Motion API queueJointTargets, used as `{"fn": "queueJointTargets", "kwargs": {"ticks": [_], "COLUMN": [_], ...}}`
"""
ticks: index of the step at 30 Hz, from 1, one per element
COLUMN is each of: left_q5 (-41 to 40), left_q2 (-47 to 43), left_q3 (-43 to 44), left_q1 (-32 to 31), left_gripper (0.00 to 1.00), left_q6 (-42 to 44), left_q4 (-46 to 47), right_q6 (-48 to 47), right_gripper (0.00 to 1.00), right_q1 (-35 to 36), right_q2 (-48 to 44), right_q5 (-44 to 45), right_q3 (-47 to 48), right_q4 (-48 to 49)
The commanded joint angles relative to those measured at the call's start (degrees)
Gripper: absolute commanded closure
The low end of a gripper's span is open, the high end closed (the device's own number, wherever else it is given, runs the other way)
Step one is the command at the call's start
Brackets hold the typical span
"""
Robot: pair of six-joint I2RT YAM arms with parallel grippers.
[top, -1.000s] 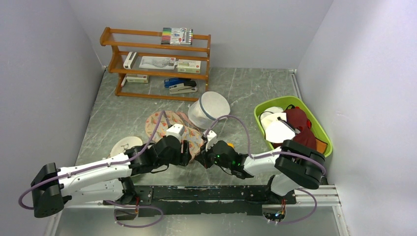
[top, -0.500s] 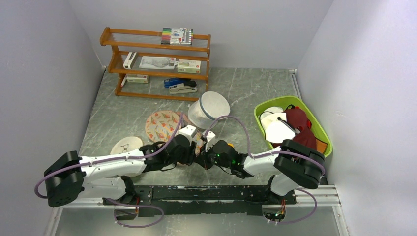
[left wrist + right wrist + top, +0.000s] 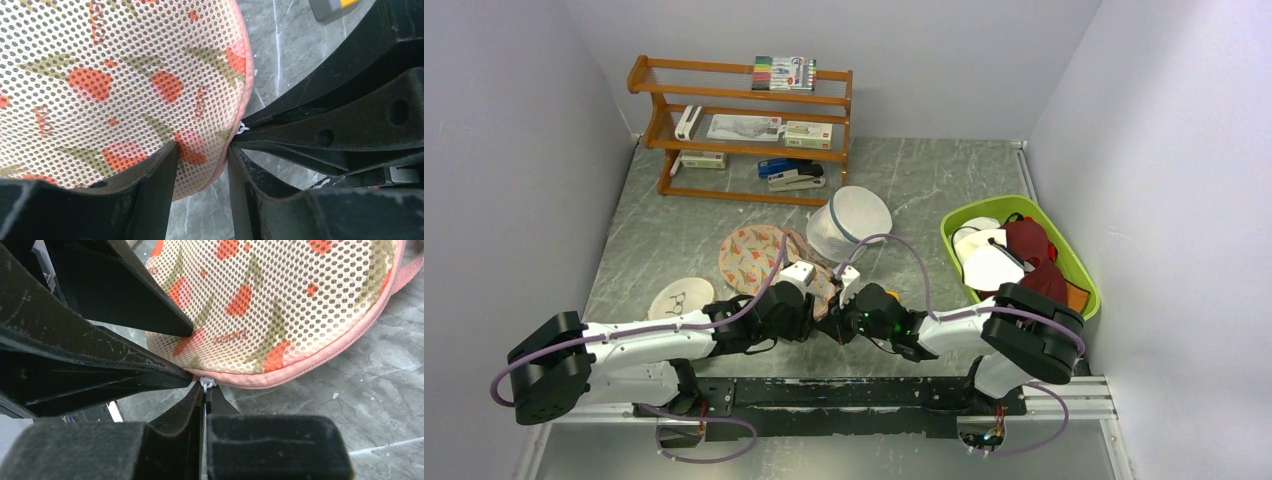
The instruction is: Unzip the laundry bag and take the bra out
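The laundry bag [image 3: 752, 255], beige mesh with orange-red and green flowers and a pink zip edge, lies flat on the table in front of both arms. My left gripper [image 3: 814, 304] is closing on the bag's near edge; in the left wrist view the mesh [image 3: 125, 75] fills the gap between its fingers [image 3: 200, 152]. My right gripper [image 3: 833, 321] touches it from the right and is shut on the white zipper pull [image 3: 206, 383], fingers [image 3: 206, 392] pressed together against the bag [image 3: 280, 300]. The pull also shows in the left wrist view [image 3: 243, 128]. No bra is visible.
A white mesh cylinder [image 3: 849, 222] stands just behind the bag. A round cream cap [image 3: 680, 297] lies left of it. A green basket [image 3: 1084, 283] of clothes sits at the right. A wooden shelf [image 3: 744, 130] with stationery stands at the back left.
My left gripper has come down and is closing on the bag's near edge beside the right gripper. The bag's near lobe has barely shifted. The right gripper has stayed put.
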Motion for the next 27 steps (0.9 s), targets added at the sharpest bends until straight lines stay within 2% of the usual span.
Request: {"fn": "queueJointTargets", "kwargs": {"ticks": [1,7,15,20,27], "left_q5": [0.0,-0.8,-1.7,-1.0,1.2], "left_q2": [0.3,1.5,1.9,0.8,2.2], "left_q3": [0.0,-0.6,-2.0,-3.1,-3.5], "left_q1": [-0.1,-0.1,-0.1,-0.1,-0.1], "left_gripper": [0.51,0.66,0.92,0.93,0.93], "left_q6": [-1.3,-2.5,-5.1,-5.9,-6.2], "left_q4": [1.1,-0.1,-1.6,-2.0,-1.2], "right_q6": [0.4,2.7,3.6,3.2,0.5], "right_gripper": [1.0,1.0,1.0,1.0,1.0], "right_q1": [-0.2,-1.0,-3.9,-7.8,-14.8], "right_q2": [0.2,0.5,0.9,-0.1,1.4], "right_q5": [0.5,6.9,6.0,5.0,2.9], "right_q3": [1.8,2.5,2.3,1.0,3.9], "right_q4": [0.0,-4.7,-5.6,-5.6,-7.6]}}
